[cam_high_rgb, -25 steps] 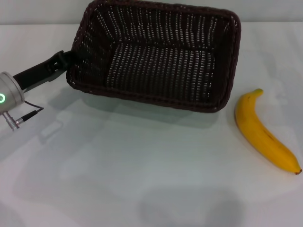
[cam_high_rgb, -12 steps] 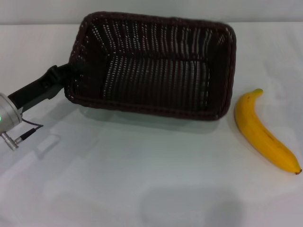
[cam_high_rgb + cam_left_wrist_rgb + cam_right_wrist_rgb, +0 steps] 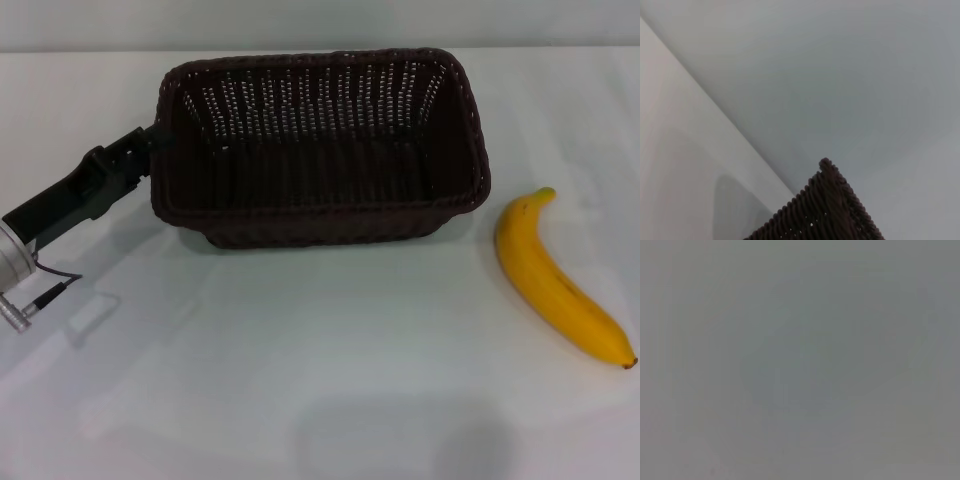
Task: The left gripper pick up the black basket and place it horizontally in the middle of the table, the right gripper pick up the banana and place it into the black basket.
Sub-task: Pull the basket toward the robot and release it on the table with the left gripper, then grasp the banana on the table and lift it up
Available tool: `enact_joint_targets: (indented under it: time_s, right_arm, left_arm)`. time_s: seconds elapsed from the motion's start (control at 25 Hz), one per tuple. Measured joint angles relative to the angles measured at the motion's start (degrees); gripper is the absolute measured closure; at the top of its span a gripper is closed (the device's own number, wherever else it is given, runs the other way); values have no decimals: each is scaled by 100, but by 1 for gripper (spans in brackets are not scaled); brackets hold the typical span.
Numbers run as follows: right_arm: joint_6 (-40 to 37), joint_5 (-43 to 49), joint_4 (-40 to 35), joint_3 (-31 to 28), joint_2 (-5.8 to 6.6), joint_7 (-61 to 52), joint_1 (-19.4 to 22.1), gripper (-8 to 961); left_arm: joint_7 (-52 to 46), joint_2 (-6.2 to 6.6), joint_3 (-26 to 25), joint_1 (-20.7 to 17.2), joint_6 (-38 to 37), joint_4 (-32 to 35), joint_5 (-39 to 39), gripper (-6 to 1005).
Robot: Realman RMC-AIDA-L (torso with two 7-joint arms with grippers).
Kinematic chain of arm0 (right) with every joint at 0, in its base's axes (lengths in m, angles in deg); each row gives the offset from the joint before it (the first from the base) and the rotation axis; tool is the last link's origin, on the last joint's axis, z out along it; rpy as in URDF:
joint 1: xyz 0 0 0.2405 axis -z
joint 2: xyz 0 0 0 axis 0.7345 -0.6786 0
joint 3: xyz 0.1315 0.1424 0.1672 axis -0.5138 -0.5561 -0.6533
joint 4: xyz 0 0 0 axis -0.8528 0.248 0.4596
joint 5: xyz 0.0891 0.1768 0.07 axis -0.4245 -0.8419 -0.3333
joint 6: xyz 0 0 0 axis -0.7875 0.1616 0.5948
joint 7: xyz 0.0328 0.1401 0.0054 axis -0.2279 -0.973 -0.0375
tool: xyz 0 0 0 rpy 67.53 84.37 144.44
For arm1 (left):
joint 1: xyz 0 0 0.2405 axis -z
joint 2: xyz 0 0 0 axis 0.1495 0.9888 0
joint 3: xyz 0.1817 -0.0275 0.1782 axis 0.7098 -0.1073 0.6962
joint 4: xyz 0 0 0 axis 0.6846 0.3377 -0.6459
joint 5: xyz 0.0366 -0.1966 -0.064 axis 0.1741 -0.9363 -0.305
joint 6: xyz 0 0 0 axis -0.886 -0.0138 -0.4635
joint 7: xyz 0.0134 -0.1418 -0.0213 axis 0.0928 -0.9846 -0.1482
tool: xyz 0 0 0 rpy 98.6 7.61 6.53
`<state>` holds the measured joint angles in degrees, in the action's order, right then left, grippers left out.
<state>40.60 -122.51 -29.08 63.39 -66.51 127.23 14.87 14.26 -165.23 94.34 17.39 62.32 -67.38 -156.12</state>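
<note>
The large rectangular dark brown-black woven wicker basket [image 3: 320,145] sits with its long side running left to right in the middle of the plain white smooth table [image 3: 300,350], toward the far side, its base apparently on or just above the surface. The black slender left gripper [image 3: 148,150] meets the basket's left short wall at the rolled rim. Its fingertips are hidden against the dark weave, so whether they are pinching the rim or have let go cannot be told. The left wrist view shows only one corner of the basket rim [image 3: 832,200] against the pale table.

Judging from how level and square the basket lies, the step in hand looks like the end of the placing. To do it well, the basket should be fully settled with all of its base bearing on the table before the fingers part. They should then open wide enough to clear the thick rolled rim, and the arm should draw straight out to the left, so the rim is not snagged and the basket is not dragged askew.

The single curved bright yellow banana [image 3: 560,285] lies on the table to the right of the basket, close but apart from it, with its greenish stem toward the far side and its dark end near. The right gripper does not show in any view, and its wrist camera gives only a featureless grey.
</note>
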Motion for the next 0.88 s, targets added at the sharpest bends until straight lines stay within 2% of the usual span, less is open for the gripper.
enact_joint_targets:
  time_s: [0.16,0.28,0.36,0.52,0.64,0.72,0.8,0.88]
  right_arm:
    - [55,0,8,0,-7,-8,35,110]
    - [134,-1,15,0,-9,-38,71,110]
    - [232,-4,16,0,-5,-144,118,110]
    - [322,-9,-33,156,27,-1004,216,110]
    - [292,14,-579,985,82,-2220,490,110]
    - [226,157,-1262,1611,154,-3113,829,110]
    - [48,644,-2285,2198,305,-4389,1231,111]
    - [-45,1436,-3220,2477,462,-5542,1527,113]
  left_arm:
    - [97,17,-44,-83,183,48,-46,459]
    - [286,50,-67,-371,399,150,-401,374]
    - [522,61,-75,-626,517,243,-789,285]
    - [1615,36,-123,-1152,619,176,-2017,138]
    - [2615,25,-121,-1367,652,-223,-2727,109]
    - [3262,28,-121,-1433,659,-436,-3086,109]
    - [3869,21,-120,-1464,661,-585,-3353,109]
    - [4411,16,-119,-1482,660,-700,-3586,110]
